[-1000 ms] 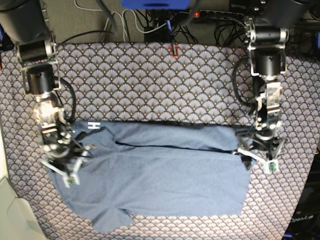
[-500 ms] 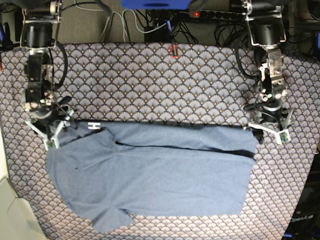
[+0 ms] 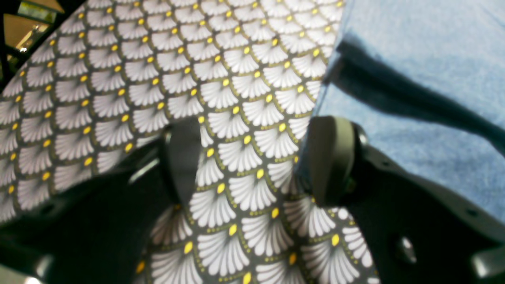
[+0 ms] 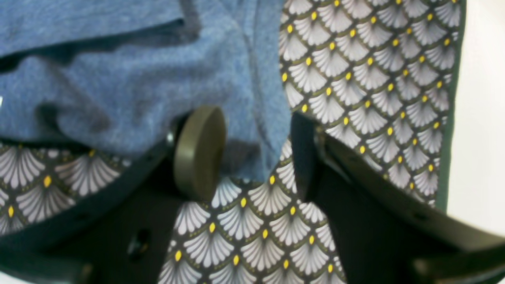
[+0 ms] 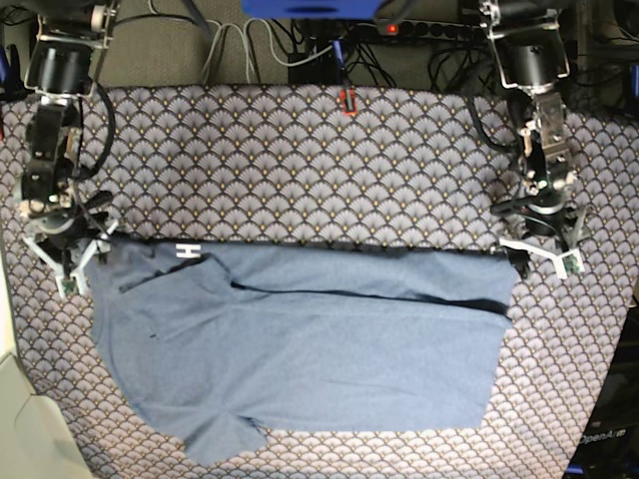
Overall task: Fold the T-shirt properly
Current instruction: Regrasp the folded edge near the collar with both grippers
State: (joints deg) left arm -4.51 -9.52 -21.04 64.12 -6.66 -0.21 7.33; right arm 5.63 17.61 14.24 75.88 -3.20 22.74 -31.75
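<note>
The grey-blue T-shirt [image 5: 310, 339] lies spread flat on the scallop-patterned tablecloth [image 5: 300, 160], with a folded-over band along its far edge and a small white label [image 5: 186, 249] at its far left. My left gripper [image 5: 539, 257] hovers open just off the shirt's far right corner. In the left wrist view the left gripper [image 3: 254, 157] has only tablecloth between its fingers, and the T-shirt [image 3: 414, 59] lies to the right. My right gripper [image 5: 80, 261] stands open at the far left corner. In the right wrist view the right gripper [image 4: 252, 156] straddles the T-shirt [image 4: 138, 90] edge without pinching it.
Cables and a power strip [image 5: 419, 30] run behind the table's far edge. A small red object [image 5: 347, 100] sits at the far middle of the cloth. A pale surface [image 5: 20, 429] borders the table at the front left.
Both grippers have lifted off the shirt's side edges and drawn back and outward to its far corners. The shirt's right edge still lies about where it was.
</note>
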